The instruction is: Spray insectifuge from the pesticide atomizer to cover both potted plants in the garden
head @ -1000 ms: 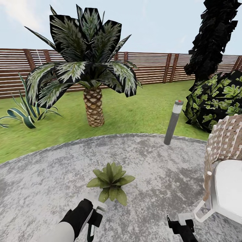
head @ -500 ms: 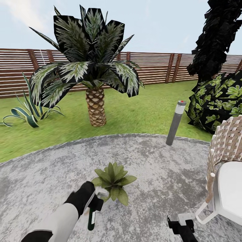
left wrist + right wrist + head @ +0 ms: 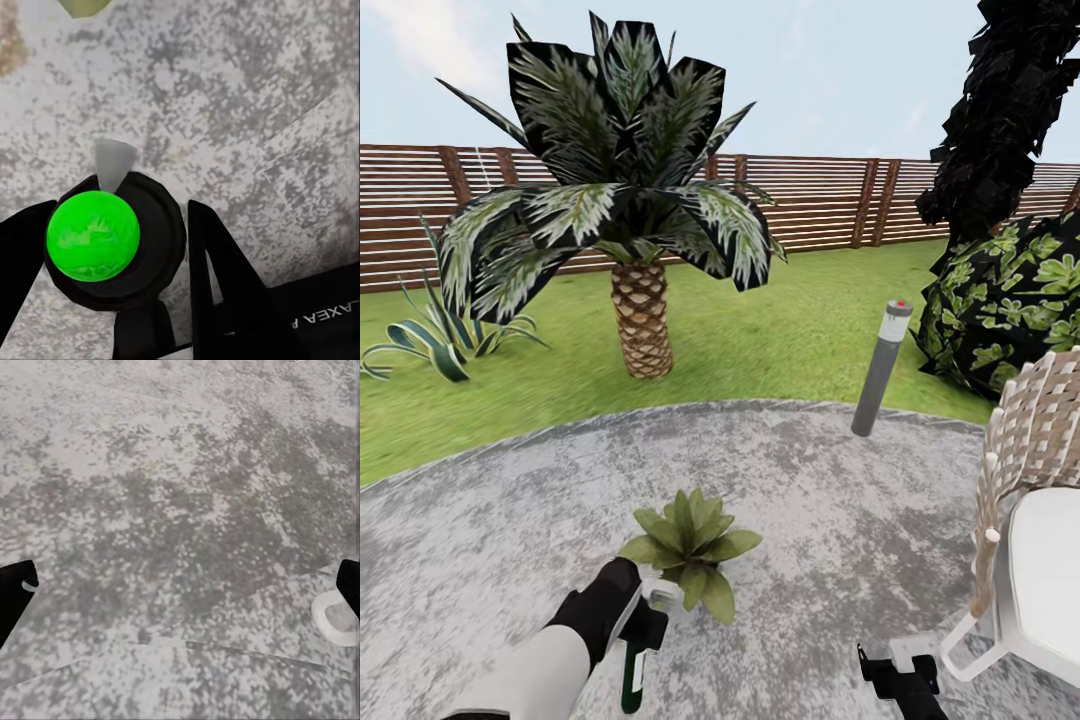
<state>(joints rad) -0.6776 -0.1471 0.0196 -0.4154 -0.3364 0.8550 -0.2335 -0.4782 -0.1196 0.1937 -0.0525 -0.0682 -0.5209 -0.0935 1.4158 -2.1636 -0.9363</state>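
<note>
The pesticide atomizer [image 3: 632,668] is gripped in the left end effector [image 3: 645,625], body hanging downward. One potted plant [image 3: 690,547] is counted on the patio [image 3: 840,500], just ahead and right of the nozzle [image 3: 112,161]. The right end effector [image 3: 900,672] is held apart, spread open, empty.

Mottled grey and white paving on the round patio [image 3: 840,500]. Broad green leaves on the potted plant [image 3: 690,545] at 6 o'clock. Dark green body on the pesticide atomizer [image 3: 632,672], bright green dome in the left wrist view. Brown slats along the fence [image 3: 810,200] at 12. Striped green-white fronds, tan scaly trunk on the palm [image 3: 630,220]. Grey bollard [image 3: 880,370], red-dotted, at 2.
</note>
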